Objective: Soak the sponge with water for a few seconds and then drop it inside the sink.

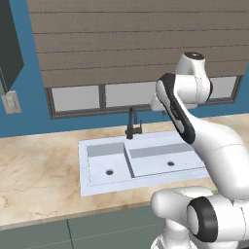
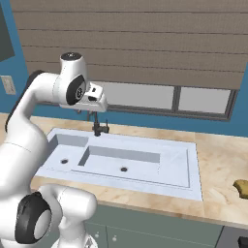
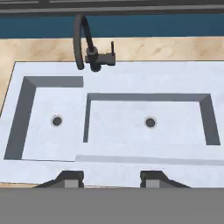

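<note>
Sponge (image 2: 240, 187) first: you'll find the small yellow-orange block on the countertop (image 2: 218, 160) near its right edge, well apart from the sink (image 2: 191, 164). It probably handles as light and soft, so pinch it across its short sides, gently. The gripper (image 3: 111, 179) hangs above the sink's front rim, fingertips spread with nothing between them. No stream falls from the faucet (image 3: 87, 43) yet. You have open counter between sink and sponge; mind the counter's right and front edges close by the sponge when reaching down.
</note>
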Tool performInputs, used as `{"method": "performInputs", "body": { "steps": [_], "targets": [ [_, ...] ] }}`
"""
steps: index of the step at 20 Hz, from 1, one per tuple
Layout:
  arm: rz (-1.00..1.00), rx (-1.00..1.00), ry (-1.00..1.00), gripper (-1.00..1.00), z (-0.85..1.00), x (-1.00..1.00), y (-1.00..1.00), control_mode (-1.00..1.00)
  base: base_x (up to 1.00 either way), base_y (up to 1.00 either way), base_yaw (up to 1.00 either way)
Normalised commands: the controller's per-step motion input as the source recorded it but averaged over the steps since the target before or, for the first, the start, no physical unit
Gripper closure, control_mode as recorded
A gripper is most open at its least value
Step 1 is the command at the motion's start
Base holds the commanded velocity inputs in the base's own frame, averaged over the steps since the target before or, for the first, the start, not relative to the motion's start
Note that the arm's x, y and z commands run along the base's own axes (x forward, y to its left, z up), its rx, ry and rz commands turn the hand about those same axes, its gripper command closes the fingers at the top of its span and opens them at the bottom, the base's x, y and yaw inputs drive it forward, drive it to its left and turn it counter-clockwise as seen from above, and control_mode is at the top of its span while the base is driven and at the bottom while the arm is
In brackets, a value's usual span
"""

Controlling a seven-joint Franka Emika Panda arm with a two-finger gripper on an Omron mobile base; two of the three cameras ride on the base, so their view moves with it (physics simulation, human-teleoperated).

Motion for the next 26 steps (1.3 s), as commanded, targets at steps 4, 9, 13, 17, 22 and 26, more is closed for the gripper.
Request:
{"method": "performInputs", "body": {
  "steps": [4,9,13,17,22,26],
  "targets": [
    [0.10,-0.06,-0.03,-1.00,-0.04,0.63,-0.50,-1.00,0.00,0.00,0.00],
    [0.23,-0.06,-0.03,-1.00,-0.02,0.97,-0.79,-1.00,0.00,0.00,0.00],
    [0.11,0.00,0.00,-1.00,0.00,0.57,-0.33,-1.00,0.00,0.00,0.00],
    [-0.02,0.00,-0.07,-1.00,0.00,0.00,0.01,-1.00,0.00,0.00,0.00],
    [-0.01,0.00,-0.13,-1.00,0.00,-0.11,0.17,-1.00,0.00,0.00,0.00],
    [0.00,0.03,-0.09,-1.00,-0.03,-0.16,0.27,-1.00,0.00,0.00,0.00]
  ]
}}
